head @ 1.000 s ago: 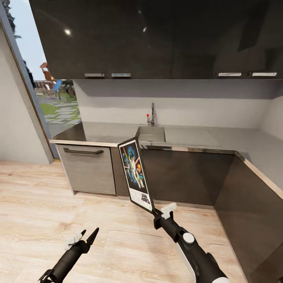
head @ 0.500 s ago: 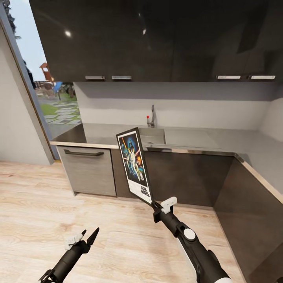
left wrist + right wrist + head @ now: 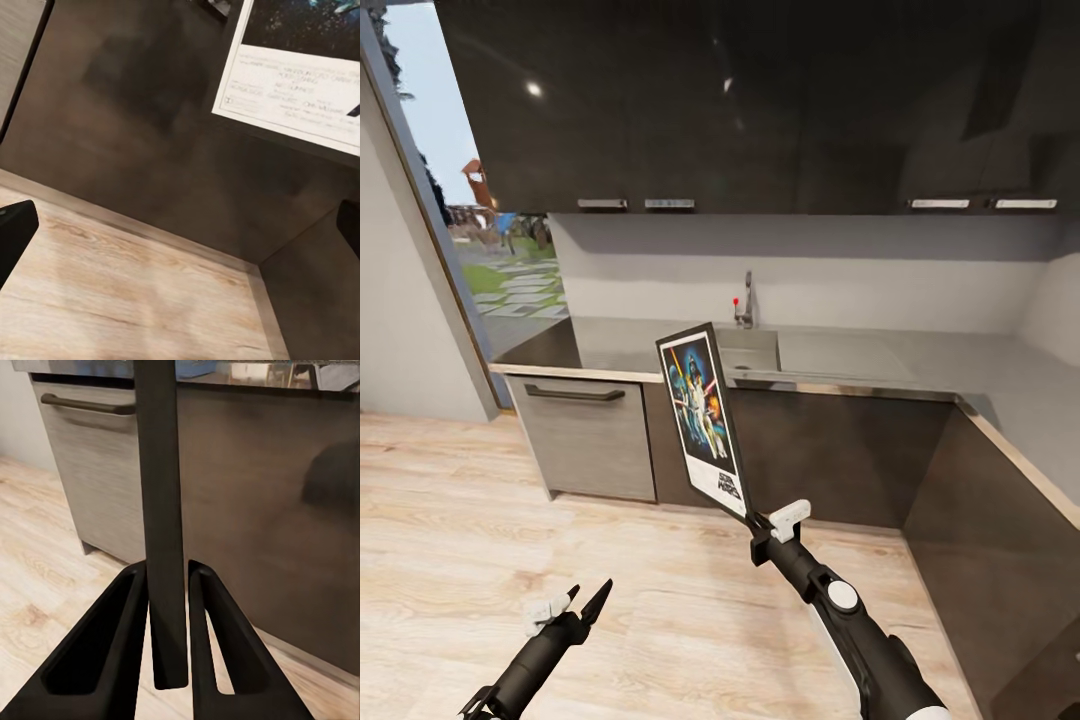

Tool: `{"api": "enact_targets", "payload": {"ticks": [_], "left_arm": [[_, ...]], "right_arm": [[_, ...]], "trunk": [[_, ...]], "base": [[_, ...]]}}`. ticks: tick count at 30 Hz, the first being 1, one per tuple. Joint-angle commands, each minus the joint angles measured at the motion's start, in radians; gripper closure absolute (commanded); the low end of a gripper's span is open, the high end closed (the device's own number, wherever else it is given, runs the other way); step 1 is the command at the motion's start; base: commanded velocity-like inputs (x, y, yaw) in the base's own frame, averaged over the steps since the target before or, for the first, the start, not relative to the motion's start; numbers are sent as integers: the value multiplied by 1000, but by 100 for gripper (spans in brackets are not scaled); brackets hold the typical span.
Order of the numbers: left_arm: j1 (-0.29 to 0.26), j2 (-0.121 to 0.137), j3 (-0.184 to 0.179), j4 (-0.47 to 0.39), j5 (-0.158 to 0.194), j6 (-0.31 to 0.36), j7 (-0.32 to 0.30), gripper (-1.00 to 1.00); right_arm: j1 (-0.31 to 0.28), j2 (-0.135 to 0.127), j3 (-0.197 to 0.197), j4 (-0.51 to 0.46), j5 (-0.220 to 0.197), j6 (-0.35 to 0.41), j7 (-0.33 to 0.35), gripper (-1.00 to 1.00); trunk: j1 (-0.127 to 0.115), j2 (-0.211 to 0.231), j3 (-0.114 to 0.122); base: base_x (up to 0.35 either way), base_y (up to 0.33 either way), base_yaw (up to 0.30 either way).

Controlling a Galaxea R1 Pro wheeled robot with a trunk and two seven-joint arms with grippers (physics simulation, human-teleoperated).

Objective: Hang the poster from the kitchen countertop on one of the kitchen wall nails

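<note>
Kitchen corner scene: grey L-shaped worktop (image 3: pixel 920 362) running over dark cabinets (image 3: pixel 830 455), with glossy dark wall cupboards (image 3: pixel 760 100) above it. So the poster (image 3: pixel 703 418) was off the worktop at this point, held up in the air in front of the cabinets, roughly below the worktop's front edge near the sink (image 3: pixel 748 345). It stood mostly upright with its top leaning a bit to the left, printed side facing the head camera, logo end down. The right gripper (image 3: pixel 758 524) had it pinched by the bottom corner, and in the right wrist view you could see the black frame edge-on sitting snug between the two fingers (image 3: pixel 225 652), which were closed against it on both sides.

Further out, the left gripper (image 3: pixel 585 605) hung low over the pale wood floor (image 3: pixel 450 520), well apart from the poster, with its fingers spread and nothing in them. Its wrist camera caught the poster's white lower border with the fine print up against the dark cabinet fronts.

Back on the worktop, a tap (image 3: pixel 746 298) with a little red knob stood behind the sink. Off at the left end was a lighter grey door with a dark bar handle (image 3: pixel 574 394), and beyond that a tall window onto a garden (image 3: pixel 500 270).
</note>
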Motion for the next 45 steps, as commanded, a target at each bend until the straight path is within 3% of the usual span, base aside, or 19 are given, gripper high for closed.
{"api": "enact_targets", "payload": {"ticks": [1, 7, 12, 16, 24, 45], "left_arm": [[-2, 1, -7, 0, 11, -6, -3, -100], [-2, 1, -7, 0, 11, -5, -3, -100], [-2, 1, -7, 0, 11, -5, -2, -100], [-2, 1, -7, 0, 11, -4, -3, -100], [-2, 1, -7, 0, 11, -4, -2, -100], [-2, 1, -8, 2, 11, -4, -2, -100]], "right_arm": [[-1, 0, -2, 0, 0, -2, 3, 100], [-1, 0, -8, -2, 0, 0, 3, 100], [-1, 4, -62, -3, -1, 0, 3, 100], [-1, 3, -83, -23, -1, 1, 3, 100], [-1, 1, -87, -66, -1, 3, 6, 100], [0, 0, -86, -70, -1, 3, 7, 100]], "trunk": [[-4, 6, 2], [-27, 48, 21], [-46, 83, 37], [-61, 111, 49], [-92, 167, 74], [-173, 314, 140]], "base": [[0, 0, 0], [0, 0, 0], [0, 0, 0], [0, 0, 0], [0, 0, 0], [0, 0, 0]]}}
